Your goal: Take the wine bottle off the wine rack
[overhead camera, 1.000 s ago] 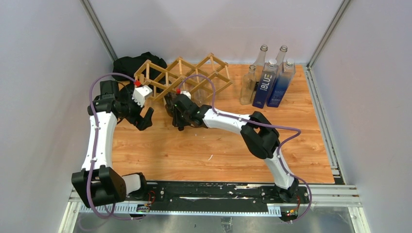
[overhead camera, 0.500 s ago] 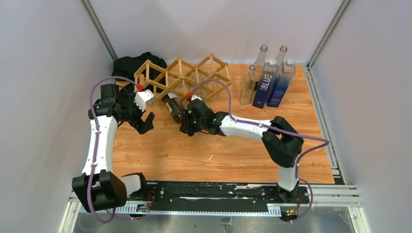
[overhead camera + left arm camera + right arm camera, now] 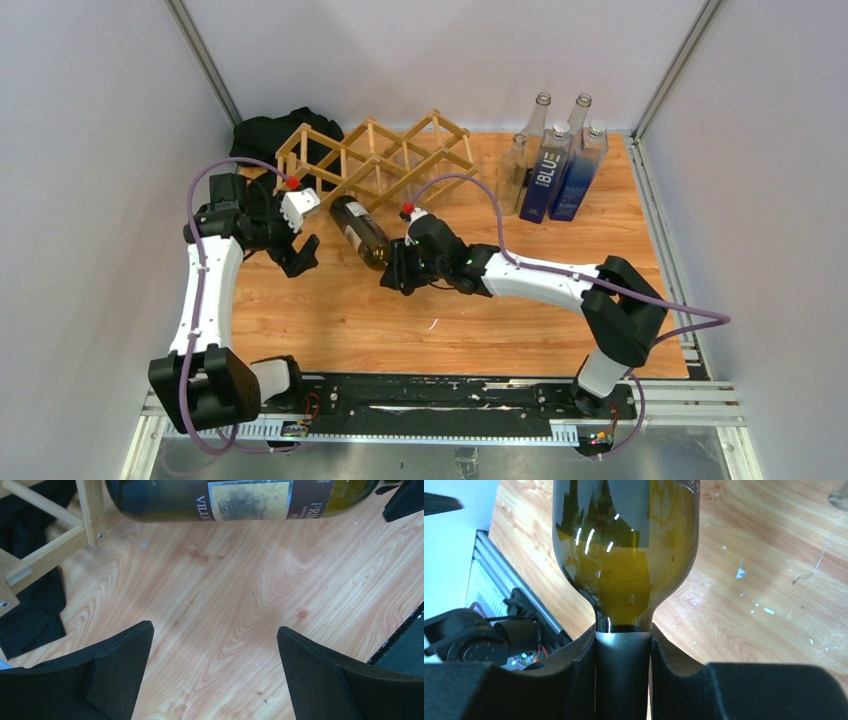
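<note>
- My right claw point(image 3: 623, 645) was clamped on the neck of the wine bottle point(image 3: 360, 232), with 1 finger on each side of the dark foil.
- The bottle lay close to level, its neck pointing toward the arm bases and its base end at the front edge of the wine rack point(image 3: 375, 160).
- Most of its body was out over the tabletop point(image 3: 480, 330). I could not tell whether the base touched the slats.
- My left claw point(image 3: 215, 630) was spread wide and held nothing. It was just left of the bottle, whose label ran along the top of that wrist view.
- A black cloth point(image 3: 270, 132) lay behind the rack's left end.
- A group of 5 bottles point(image 3: 552, 160) stood upright at the far right, well apart from the rack.
</note>
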Controlling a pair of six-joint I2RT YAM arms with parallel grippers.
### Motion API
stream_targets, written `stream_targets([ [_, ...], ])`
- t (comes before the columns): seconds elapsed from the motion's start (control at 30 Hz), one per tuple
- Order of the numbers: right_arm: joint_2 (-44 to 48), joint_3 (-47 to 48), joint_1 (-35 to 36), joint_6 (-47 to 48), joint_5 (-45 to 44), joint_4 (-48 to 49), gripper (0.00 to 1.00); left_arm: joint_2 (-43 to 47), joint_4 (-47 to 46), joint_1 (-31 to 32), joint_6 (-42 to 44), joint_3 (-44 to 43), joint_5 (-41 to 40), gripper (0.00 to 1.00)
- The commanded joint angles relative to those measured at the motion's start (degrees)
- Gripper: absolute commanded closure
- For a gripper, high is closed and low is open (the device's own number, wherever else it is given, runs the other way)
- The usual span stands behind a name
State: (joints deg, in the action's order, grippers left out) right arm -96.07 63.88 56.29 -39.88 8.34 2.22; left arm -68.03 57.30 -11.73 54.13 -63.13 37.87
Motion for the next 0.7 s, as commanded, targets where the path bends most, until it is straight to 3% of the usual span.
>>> stream_targets([
  [0.0, 6.52, -1.6, 1.12, 0.91, 3.78, 8.79, 1.0, 2.74, 0.41, 0.54, 5.24, 2.38, 3.84, 0.0],
  [0.4, 15.24, -4.91, 1.54, 5.9, 9.81, -1.39, 1.0, 12.5, 0.35, 10.97, 23.04, 5.64, 1.7, 0.0],
  [0.67, 17.32, -2.06, 2.86, 9.51, 14.6, -9.08, 1.0, 18.11, 0.26, 25.09, 31.06, 8.54, -4.29, 0.0],
])
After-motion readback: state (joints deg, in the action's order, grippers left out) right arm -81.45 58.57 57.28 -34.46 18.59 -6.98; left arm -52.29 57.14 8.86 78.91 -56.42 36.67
